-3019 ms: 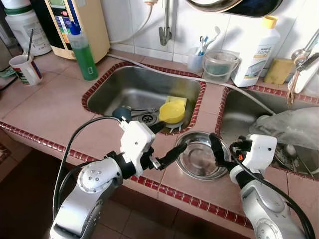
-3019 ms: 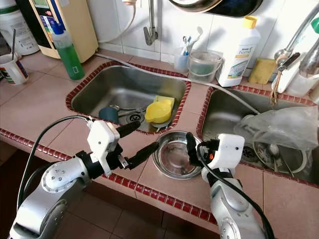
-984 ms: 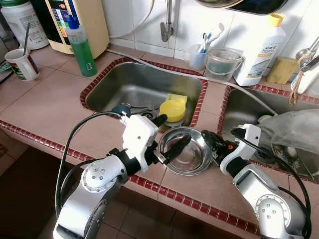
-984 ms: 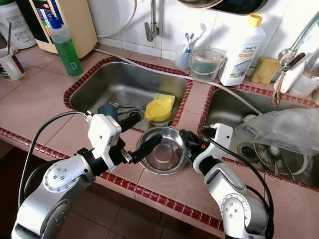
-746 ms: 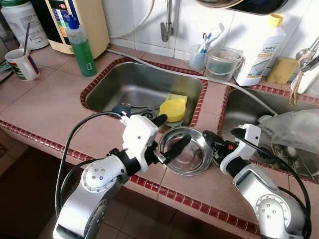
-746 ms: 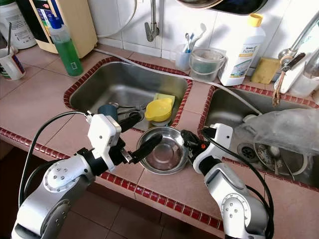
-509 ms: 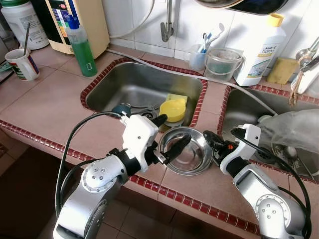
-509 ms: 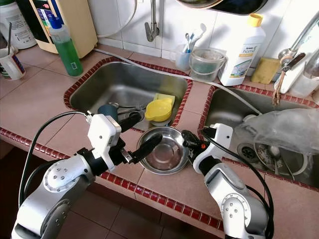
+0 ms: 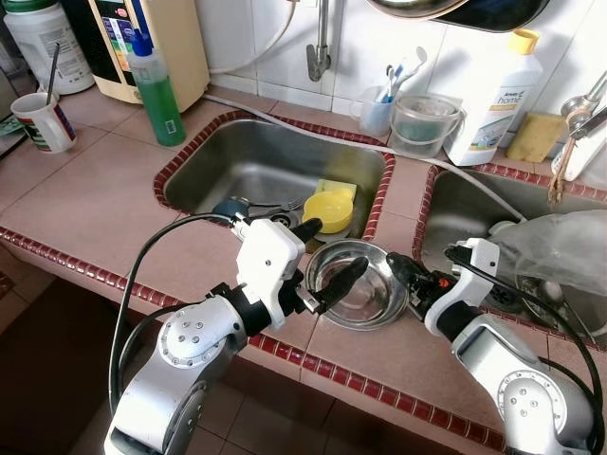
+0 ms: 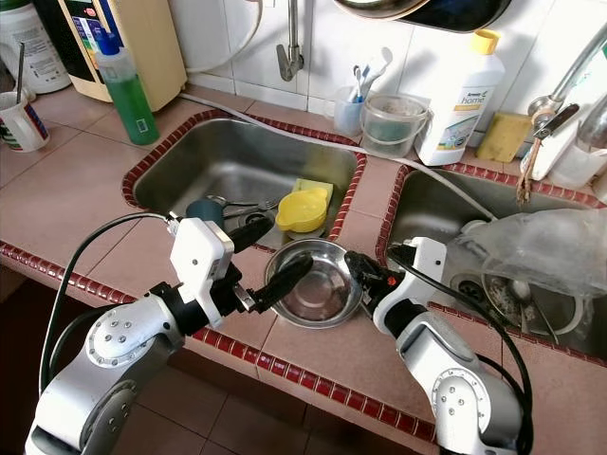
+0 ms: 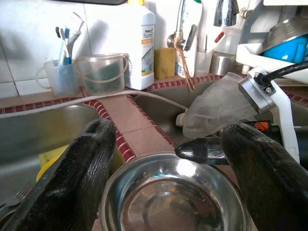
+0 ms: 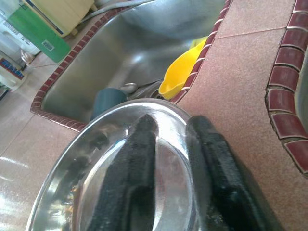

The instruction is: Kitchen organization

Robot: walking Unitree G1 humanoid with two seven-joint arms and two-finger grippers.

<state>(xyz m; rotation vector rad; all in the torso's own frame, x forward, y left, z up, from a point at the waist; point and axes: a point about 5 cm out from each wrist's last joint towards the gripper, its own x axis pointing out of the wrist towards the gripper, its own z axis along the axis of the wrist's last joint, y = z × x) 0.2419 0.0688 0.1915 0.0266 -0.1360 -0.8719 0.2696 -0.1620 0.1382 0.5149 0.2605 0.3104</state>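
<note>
A steel bowl [image 9: 375, 292] sits on the tiled counter strip between the two sinks, close to the left sink's corner. My right gripper [image 9: 400, 270] is slightly open astride the bowl's right rim. In the right wrist view one of its fingers [image 12: 132, 178] lies inside the bowl [image 12: 72, 192] and the other outside. My left gripper [image 9: 324, 256] hovers open over the bowl's left side, fingers wide apart. In the left wrist view the bowl [image 11: 168, 202] lies between and below that gripper's fingers [image 11: 77, 183].
The left sink [image 9: 275, 161] holds a yellow bowl [image 9: 329, 210], a sponge, a teal cup [image 9: 230, 210] and cutlery. A plastic bag [image 9: 560, 242] fills the right sink. A green soap bottle [image 9: 156, 90], mug [image 9: 45, 123], toothbrush cup [image 9: 375, 114], tub and white detergent bottle [image 9: 491, 95] line the back.
Over three seconds my right gripper came astride the bowl's rim and the bowl slid from the counter's front toward the left sink. In the last second it barely shifted.
</note>
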